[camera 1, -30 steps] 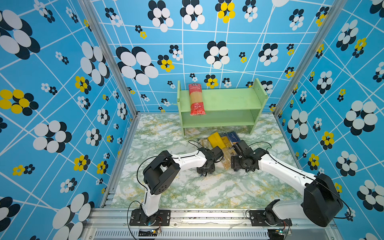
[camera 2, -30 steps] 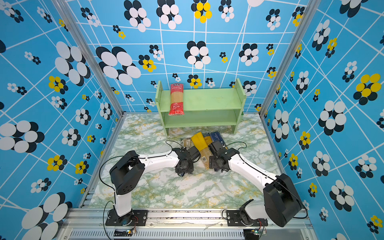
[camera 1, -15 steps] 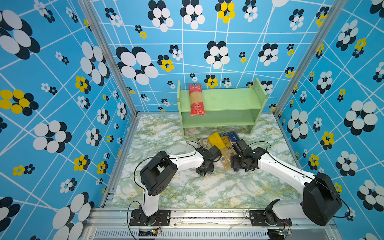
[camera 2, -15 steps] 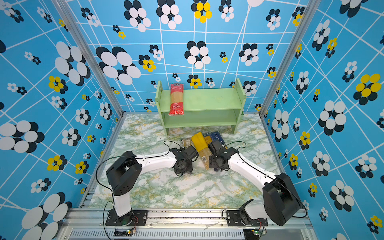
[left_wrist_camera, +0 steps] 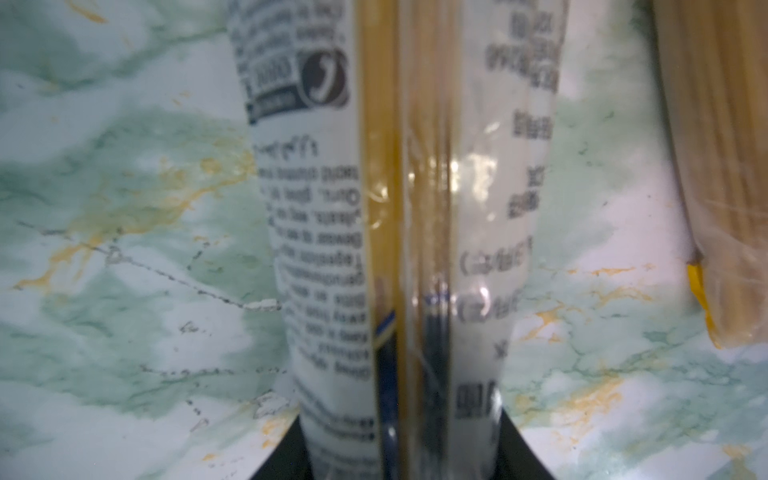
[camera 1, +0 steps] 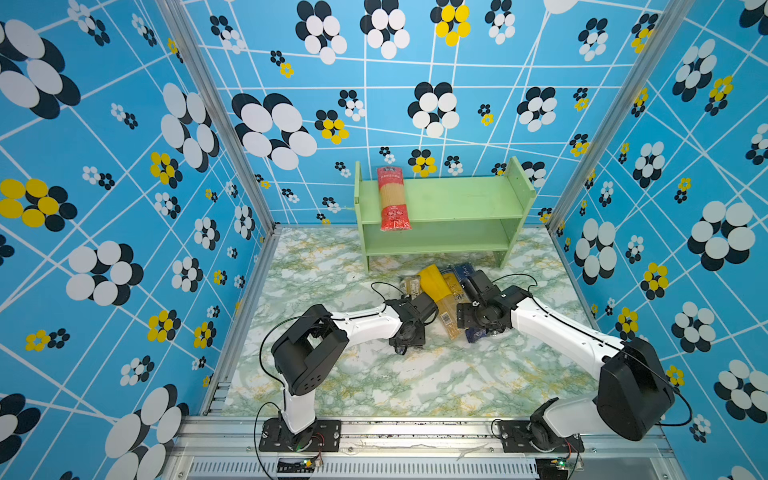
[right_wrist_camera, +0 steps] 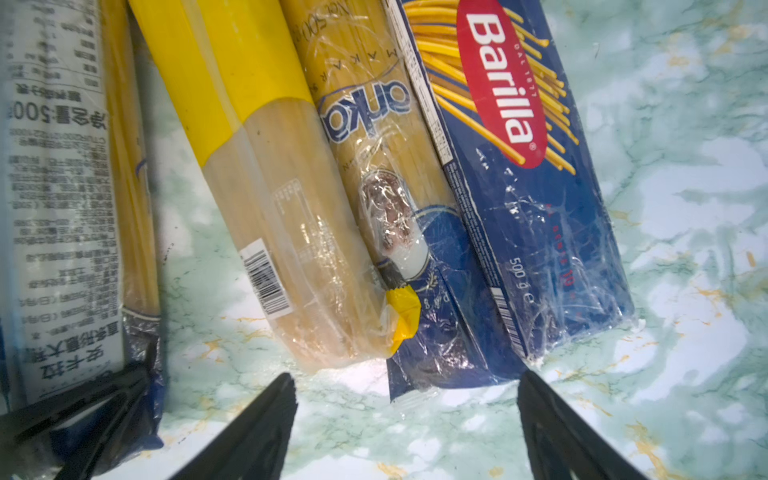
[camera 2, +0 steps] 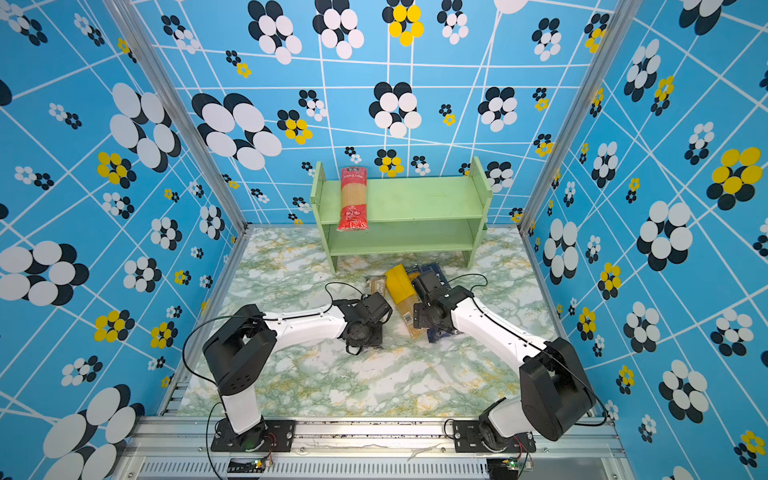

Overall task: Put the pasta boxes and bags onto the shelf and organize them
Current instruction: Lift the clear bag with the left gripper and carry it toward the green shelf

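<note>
- Left jaws: narrow, clamped on the white-label bag [left_wrist_camera: 324,249], centre frame in the left wrist view, over the worktop [left_wrist_camera: 104,208].
- Right jaws: wide, empty, either side of the blue-ended bag [right_wrist_camera: 436,324]; Barilla box [right_wrist_camera: 519,187] touching that bag.
- Shelf [camera 1: 457,199], upper centre in both top views: red-ended bag [camera 1: 392,203] across the top tier's left end.

The left arm [camera 1: 365,326] and right arm [camera 1: 557,332] have white shells between bulky black joint housings, with thin black cables [camera 1: 515,274] by the wrists. Each has a black screwed base plate [camera 1: 330,434]; the right gripper [right_wrist_camera: 406,376] has black wedge fingers [right_wrist_camera: 253,432]
</note>
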You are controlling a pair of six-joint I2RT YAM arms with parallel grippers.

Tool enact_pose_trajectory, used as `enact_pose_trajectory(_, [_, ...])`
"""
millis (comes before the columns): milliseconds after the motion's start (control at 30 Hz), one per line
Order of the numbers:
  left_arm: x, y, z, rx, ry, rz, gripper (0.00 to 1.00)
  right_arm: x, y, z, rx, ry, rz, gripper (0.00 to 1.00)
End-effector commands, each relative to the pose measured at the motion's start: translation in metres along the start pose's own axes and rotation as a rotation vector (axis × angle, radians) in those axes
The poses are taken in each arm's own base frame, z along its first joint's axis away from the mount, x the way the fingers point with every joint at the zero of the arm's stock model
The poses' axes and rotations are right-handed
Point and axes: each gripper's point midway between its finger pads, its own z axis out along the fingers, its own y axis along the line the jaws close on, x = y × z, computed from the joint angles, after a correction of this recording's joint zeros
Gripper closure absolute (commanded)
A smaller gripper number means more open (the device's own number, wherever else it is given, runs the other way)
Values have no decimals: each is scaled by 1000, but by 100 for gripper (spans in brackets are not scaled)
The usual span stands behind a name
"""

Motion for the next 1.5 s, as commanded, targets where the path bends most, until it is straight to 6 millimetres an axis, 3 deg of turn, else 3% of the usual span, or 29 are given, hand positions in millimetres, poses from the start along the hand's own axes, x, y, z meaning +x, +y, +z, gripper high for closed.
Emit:
enact_pose_trajectory(0, [10, -3, -11, 67, 16, 76, 100, -4, -5, -2, 24, 10, -20, 14])
enact_pose_trajectory(433, [-13, -6, -77, 121, -76, 112, 100, -7, 4, -6, -34, 21, -78, 14])
enact_pose_trajectory(833, [-19, -13, -118, 195, -120, 116, 100, 0, -11, -7, -19, 21, -58, 14])
enact_pose_trajectory(1200, [-29, -34, -197, 362, -213, 128, 100, 9, -21, -4, -17, 36, -31, 14])
enact_pose_trajectory(1467, [-24, -41, -228, 456, -239, 131, 100, 9, -22, 2, -22, 57, -17, 14])
